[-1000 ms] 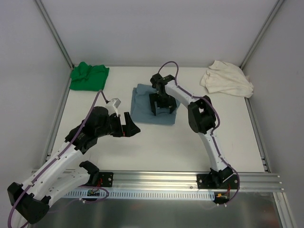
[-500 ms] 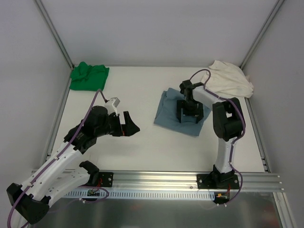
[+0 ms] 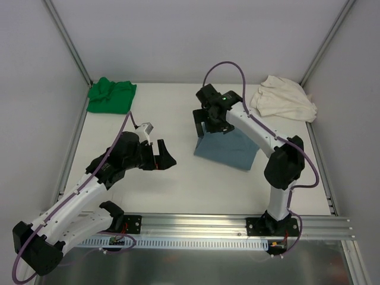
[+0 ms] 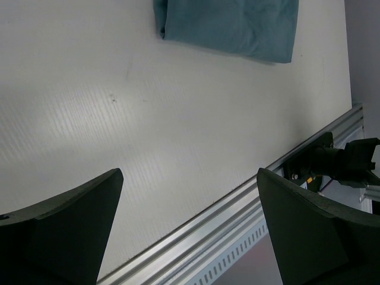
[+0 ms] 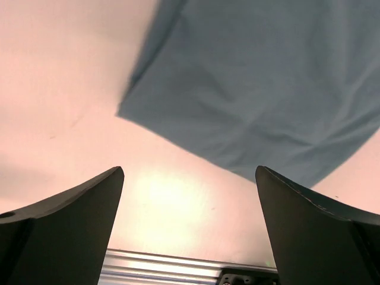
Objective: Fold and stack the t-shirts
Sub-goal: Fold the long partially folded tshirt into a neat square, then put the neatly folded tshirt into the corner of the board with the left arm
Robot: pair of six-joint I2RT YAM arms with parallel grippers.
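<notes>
Right of the table's middle lies a dusty blue-grey t-shirt, folded into a rough rectangle; the left wrist view also catches it, as does the right wrist view. At the far left corner a bright green t-shirt sits crumpled, and a cream-white t-shirt lies bunched at the far right corner. My right gripper hangs open and empty above the blue tee's far left corner, clear of the cloth. Left of centre, my left gripper is open and empty over bare table.
An aluminium rail runs along the near table edge, and it shows in the left wrist view. Grey walls and metal posts enclose the table on three sides. Bare white table lies between the blue tee and the rail.
The right gripper slid the blue-grey tee from the centre to the right, then lifted off it and swung back to the left. The left arm barely shifted.
</notes>
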